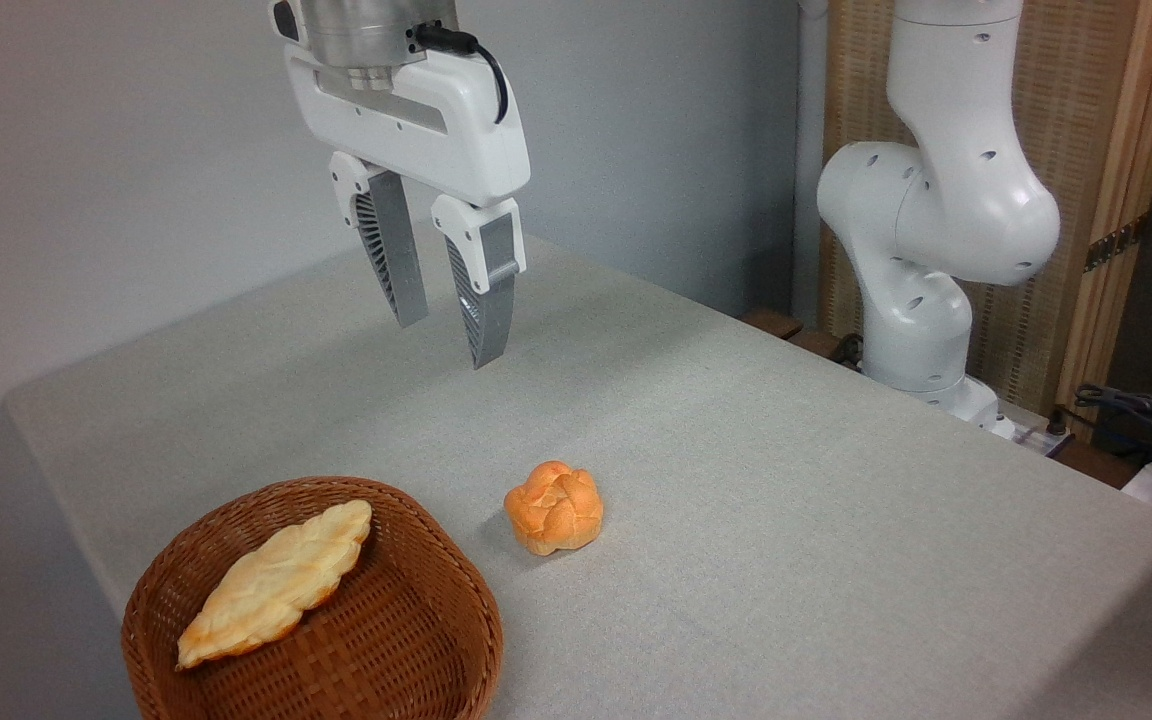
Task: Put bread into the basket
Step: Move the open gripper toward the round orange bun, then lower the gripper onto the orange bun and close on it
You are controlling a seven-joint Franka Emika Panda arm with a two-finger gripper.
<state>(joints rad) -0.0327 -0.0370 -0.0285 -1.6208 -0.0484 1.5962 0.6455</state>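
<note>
Bread [554,507], the small round orange-golden bun with a knotted, lobed top, is not between the fingers [484,300]; these two grey ribbed fingers hang apart with an empty gap between them, tips pointing down and slanted a little to the right, high above the table [786,520] and clear of everything on it. The gripper [444,340] they belong to has a white housing, topped by a metal cylinder from which a black cable loops round the right side. Below and a little to the right of the fingertips, the bread sits alone on the grey cloth of the table, nearer the front edge than the back edge and casting a small shadow to its left. Just beside it to the left, close but not touching, the basket [436,650] of brown woven wicker stands at the front left corner of the table, its lower part cut off by the picture's bottom edge. Inside the basket a longer, paler, leaf-shaped flat bread [276,583] lies slantwise, its upper end resting against the far wall near the rim. Beyond the right edge of the table the white arm base [936,220] rises in front of a wooden screen, and cables [1136,415] lie near it at the far right.
</note>
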